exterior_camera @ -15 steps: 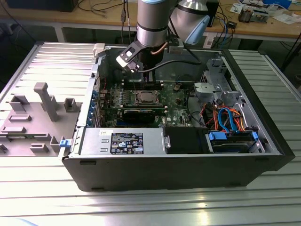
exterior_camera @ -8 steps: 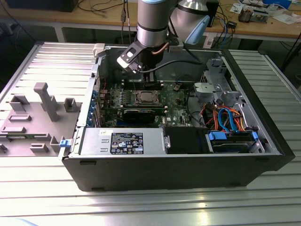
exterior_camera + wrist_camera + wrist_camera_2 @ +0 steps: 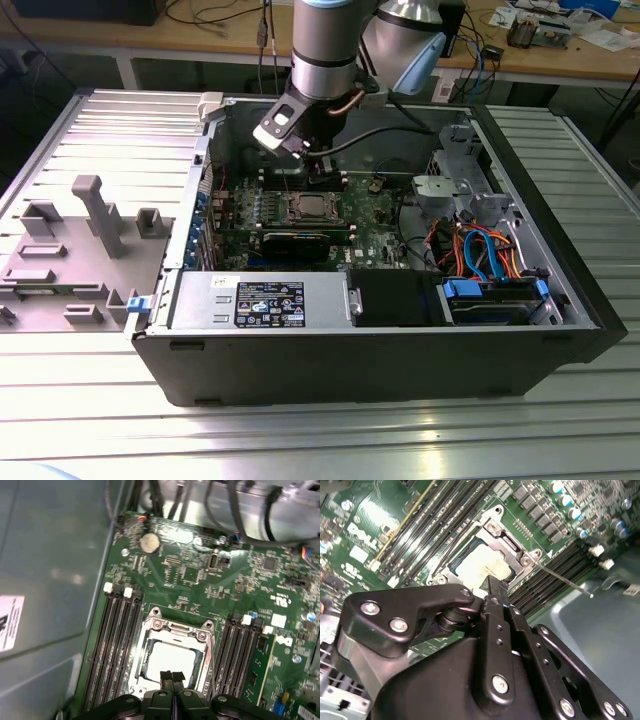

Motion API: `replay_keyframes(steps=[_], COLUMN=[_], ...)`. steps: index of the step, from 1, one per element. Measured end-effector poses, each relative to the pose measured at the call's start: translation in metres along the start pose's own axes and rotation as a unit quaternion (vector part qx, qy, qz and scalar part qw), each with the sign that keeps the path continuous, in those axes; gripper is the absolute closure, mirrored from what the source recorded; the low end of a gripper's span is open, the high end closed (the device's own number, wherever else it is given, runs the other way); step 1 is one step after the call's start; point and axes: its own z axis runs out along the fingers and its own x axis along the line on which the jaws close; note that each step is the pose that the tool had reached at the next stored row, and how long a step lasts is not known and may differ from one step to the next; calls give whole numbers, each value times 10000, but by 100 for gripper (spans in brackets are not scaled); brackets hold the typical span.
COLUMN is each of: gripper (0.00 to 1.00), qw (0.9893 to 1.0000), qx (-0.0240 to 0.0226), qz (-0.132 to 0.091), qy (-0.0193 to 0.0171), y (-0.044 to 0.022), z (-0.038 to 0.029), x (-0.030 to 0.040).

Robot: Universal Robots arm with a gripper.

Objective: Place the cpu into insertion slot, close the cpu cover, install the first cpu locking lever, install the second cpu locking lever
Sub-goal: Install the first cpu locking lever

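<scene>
Lying open across the middle of the ribbed metal counter (image 3: 320,440) is a black computer case (image 3: 380,355), with a grey plastic fixture (image 3: 70,250) beside it toward the counter's edge at the exterior view's left. The arm (image 3: 325,45) reaches down into the case from the counter's far edge. It hangs over the green circuit board (image 3: 200,575) that fills the case floor.

Banks of long black memory slots (image 3: 112,640) run along either side of the insertion slot (image 3: 322,208), which sits near the middle of the board. The cpu cover (image 3: 176,629) lies flat down on the slot. Through its square window shows the dull silver top of the cpu (image 3: 170,657), seated inside.

One thin locking lever (image 3: 565,580) sticks out from a corner of the slot, angled away above the neighbouring memory slots and not latched down.

The gripper (image 3: 172,676) has its two black fingers pressed together with nothing between them. Its tip hangs right at one edge of the cpu. From here I cannot tell whether it touches the metal.
</scene>
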Motion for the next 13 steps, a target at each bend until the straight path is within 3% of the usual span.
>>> replay_keyframes(steps=[2,3,6,8,13], gripper=[89,89,89,89,89], qw=[9998,9991,9971,9965,9965], qx=[11,23,41,45,45], qz=[-201,-416,-758,-830,-833], qy=[1,3,6,6,7], y=[0,0,0,0,0], z=[0,0,0,0,0], x=[0,0,0,0,0])
